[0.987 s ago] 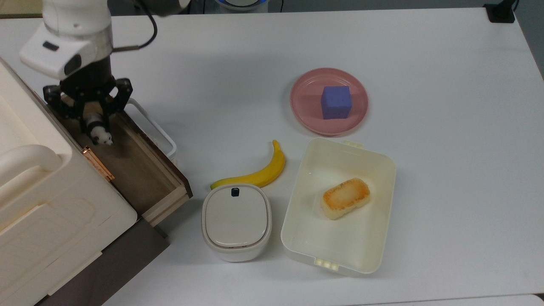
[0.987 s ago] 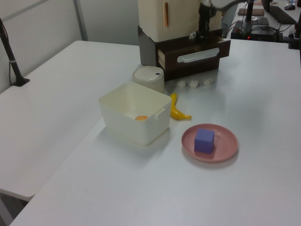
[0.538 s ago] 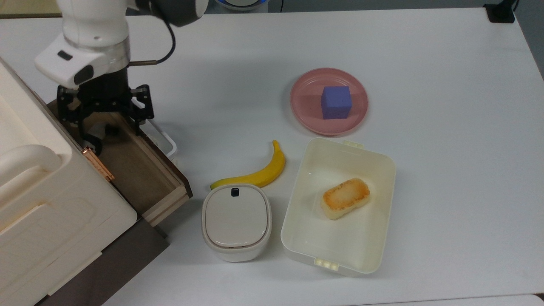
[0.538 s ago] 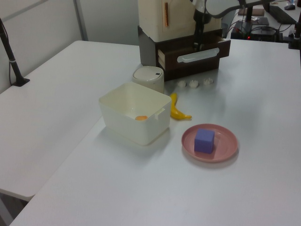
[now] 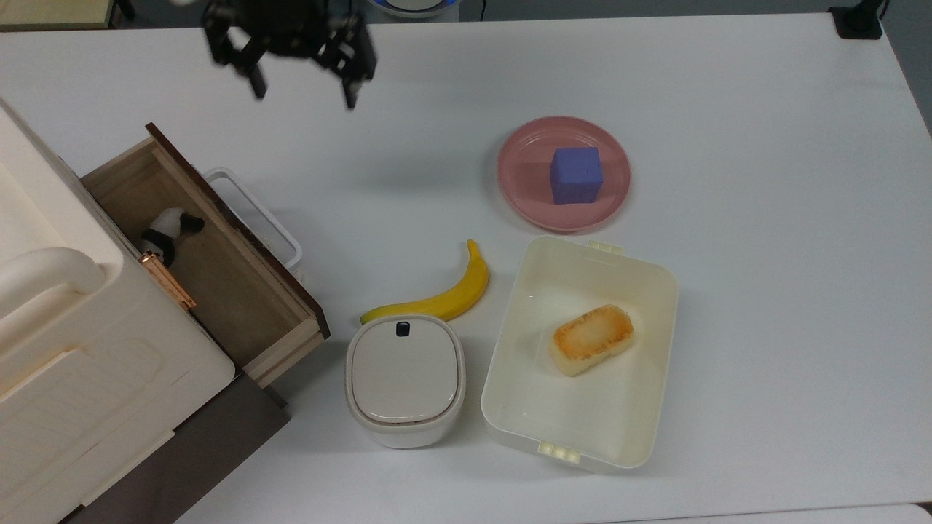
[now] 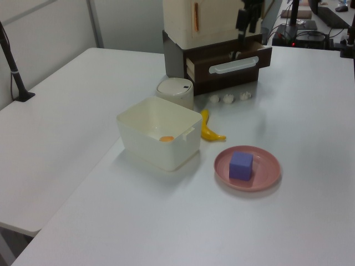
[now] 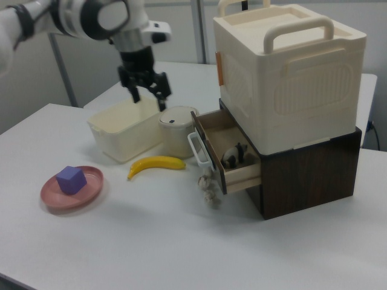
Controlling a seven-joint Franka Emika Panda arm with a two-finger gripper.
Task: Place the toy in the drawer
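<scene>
Toy (image 5: 169, 229) lying inside the open drawer (image 5: 240, 291), near its back by the cream cabinet. Gripper (image 5: 300, 86) up over bare desk (image 5: 764, 218), well apart from the drawer, fingers (image 5: 256, 81) spread wide and holding nothing.

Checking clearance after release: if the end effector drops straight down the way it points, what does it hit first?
Probably bare table. The open end effector points down, off the drawer, clear of the banana; depth is uncertain.
</scene>
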